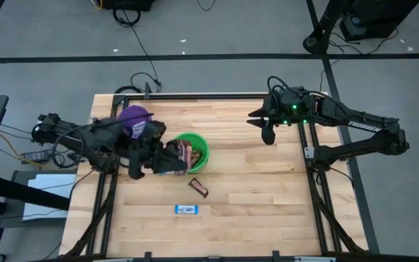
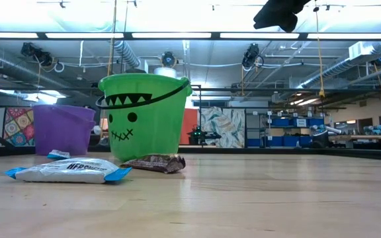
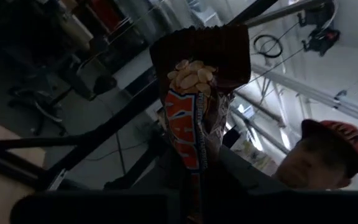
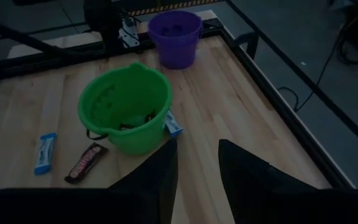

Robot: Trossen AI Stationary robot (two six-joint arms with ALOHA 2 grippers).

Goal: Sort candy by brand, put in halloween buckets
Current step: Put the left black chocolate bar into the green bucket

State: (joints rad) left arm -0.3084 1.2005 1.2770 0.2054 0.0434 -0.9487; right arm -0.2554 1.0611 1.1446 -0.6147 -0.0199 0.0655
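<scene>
My left gripper [image 1: 167, 156] is shut on a dark brown candy bar [image 3: 194, 93] and holds it up over the green bucket [image 1: 197, 143]. It is too high to show in the low view. Dark candy lies inside that bucket [image 4: 126, 115]. The purple bucket [image 1: 135, 116] stands behind it, toward the far left. Flat on the table lie a brown bar [image 1: 198, 188], a blue-and-white bar [image 1: 186, 209] and another blue bar [image 4: 173, 124] against the green bucket's foot. My right gripper [image 4: 197, 163] hangs open, high over the table's far right. My left gripper pinches the brown bar between its two fingers at one end [image 3: 197, 177]. The rest of the wrapper [image 3: 197, 56] sticks out beyond the fingertips. The bar is lifted clear of the table, above the green bucket's rim.
Bare wood fills the table's middle and right [image 1: 268, 189]. The low view shows the blue bar [image 2: 68, 170] and brown bar [image 2: 154, 163] in front of the green bucket [image 2: 144, 112]. A person in an orange cap [image 3: 337, 140] shows beyond the table.
</scene>
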